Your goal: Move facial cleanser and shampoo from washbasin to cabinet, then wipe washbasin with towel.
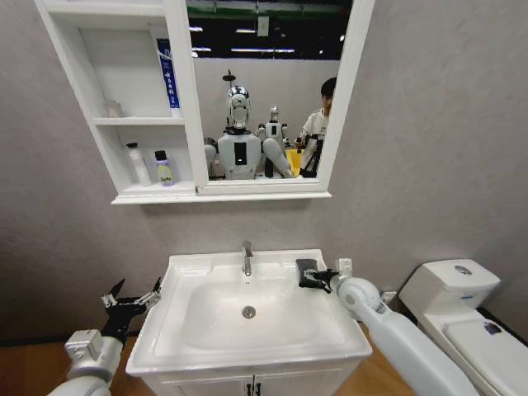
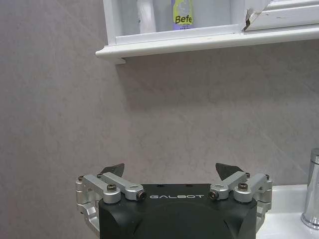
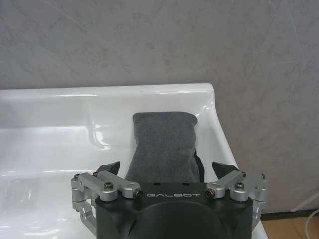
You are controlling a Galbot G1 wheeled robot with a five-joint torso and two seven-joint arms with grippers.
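The dark grey towel [image 1: 307,273] [image 3: 162,144] lies folded on the back right corner of the white washbasin [image 1: 155,332] [image 3: 60,114]. My right gripper [image 1: 320,279] [image 3: 167,168] is open, its fingers straddling the towel's near end. My left gripper [image 1: 132,300] [image 2: 172,170] hangs open and empty, left of the washbasin. On the lowest shelf of the cabinet [image 1: 140,196] [image 2: 209,42] stand a white bottle [image 1: 138,163] [image 2: 145,14] and a smaller bottle labelled Befe [image 1: 164,168] [image 2: 183,14]. Which is the facial cleanser and which the shampoo I cannot tell.
A chrome tap [image 1: 247,259] [image 2: 312,199] rises at the back of the bowl. A blue tube [image 1: 167,74] stands on the upper shelf. A white toilet [image 1: 462,305] sits close on the right. The grey wall is right behind the washbasin.
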